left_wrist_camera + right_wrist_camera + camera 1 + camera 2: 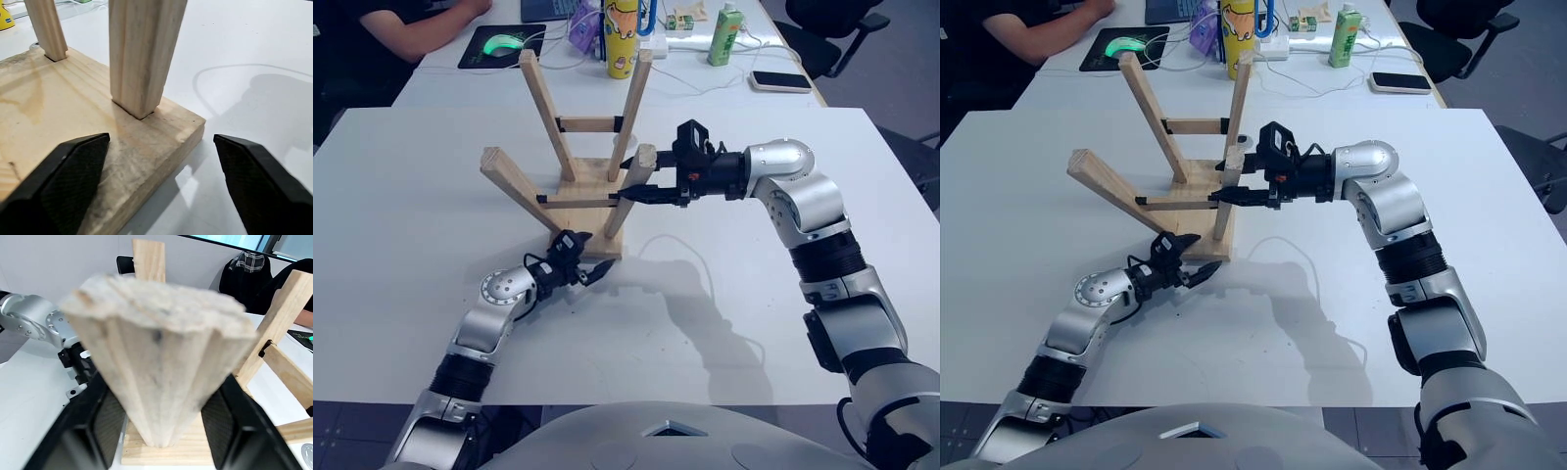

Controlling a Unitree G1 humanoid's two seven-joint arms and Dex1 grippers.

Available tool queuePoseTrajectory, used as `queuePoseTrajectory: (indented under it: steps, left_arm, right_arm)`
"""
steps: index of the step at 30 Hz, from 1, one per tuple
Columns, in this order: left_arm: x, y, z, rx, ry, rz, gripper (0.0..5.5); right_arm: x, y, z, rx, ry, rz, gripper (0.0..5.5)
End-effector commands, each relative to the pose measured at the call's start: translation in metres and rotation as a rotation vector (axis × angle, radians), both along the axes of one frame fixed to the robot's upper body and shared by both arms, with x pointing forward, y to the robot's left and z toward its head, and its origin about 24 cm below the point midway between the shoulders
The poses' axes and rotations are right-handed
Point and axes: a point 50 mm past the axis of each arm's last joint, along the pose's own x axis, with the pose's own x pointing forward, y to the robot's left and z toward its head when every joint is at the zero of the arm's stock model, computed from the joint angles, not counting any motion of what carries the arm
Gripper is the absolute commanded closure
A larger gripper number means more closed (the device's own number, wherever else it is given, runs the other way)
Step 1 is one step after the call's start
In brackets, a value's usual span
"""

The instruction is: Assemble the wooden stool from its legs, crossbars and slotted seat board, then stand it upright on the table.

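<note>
The wooden stool lies upside down on the white table (431,323), its slotted seat board (591,177) flat and several legs pointing up. Two crossbars (590,124) (576,202) with black brackets join the legs. The front left leg (514,186) leans outward. My right gripper (633,194) is shut on the front right leg (161,357), about halfway up it. My left gripper (161,166) is open low over the table, its fingers (63,181) straddling the near corner of the seat board (146,142), beside that leg's foot.
A second table behind holds a yellow bottle (622,39), a green bottle (725,34), a phone (780,80) and a mouse on a dark pad (502,44) near a person's arm. The thin shadow of a cable loop (677,243) lies right of the stool.
</note>
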Motion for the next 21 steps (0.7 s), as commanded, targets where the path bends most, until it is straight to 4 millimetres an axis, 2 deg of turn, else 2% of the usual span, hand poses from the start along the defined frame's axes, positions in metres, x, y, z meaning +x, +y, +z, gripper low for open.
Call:
queuePoseTrajectory:
  steps: [1,3,4,11,13,15,17,19,21]
  left_arm:
    - [-0.023,0.026,-0.046,0.161,0.243,0.097,1.55]
    - [-0.026,0.027,-0.051,0.189,0.277,0.094,1.73]
    - [-0.027,0.027,-0.053,0.2,0.287,0.094,1.82]
    - [-0.028,0.023,-0.057,0.219,0.307,0.081,2.62]
    - [-0.025,0.022,-0.058,0.221,0.305,0.084,2.77]
    - [-0.019,0.022,-0.057,0.224,0.298,0.086,2.87]
    - [-0.015,0.022,-0.057,0.229,0.289,0.086,3.01]
    - [-0.014,0.024,-0.057,0.227,0.286,0.094,3.24]
    - [-0.015,0.025,-0.058,0.222,0.288,0.1,3.44]
  right_arm:
    - [-0.004,-0.01,-0.054,-0.133,0.208,-0.085,3.46]
    - [-0.002,-0.011,-0.051,-0.113,0.207,-0.104,3.46]
    - [0.0,-0.011,-0.05,-0.101,0.202,-0.115,3.09]
    - [0.002,-0.015,-0.044,-0.035,0.184,-0.154,2.12]
    - [-0.004,-0.034,-0.056,-0.083,0.209,-0.201,2.12]
    - [-0.015,-0.063,-0.072,-0.155,0.24,-0.264,2.12]
    - [-0.019,-0.085,-0.07,-0.122,0.26,-0.346,2.3]
    - [-0.017,-0.089,-0.042,0.054,0.276,-0.364,2.63]
    - [-0.014,-0.078,0.021,0.365,0.222,-0.292,2.98]
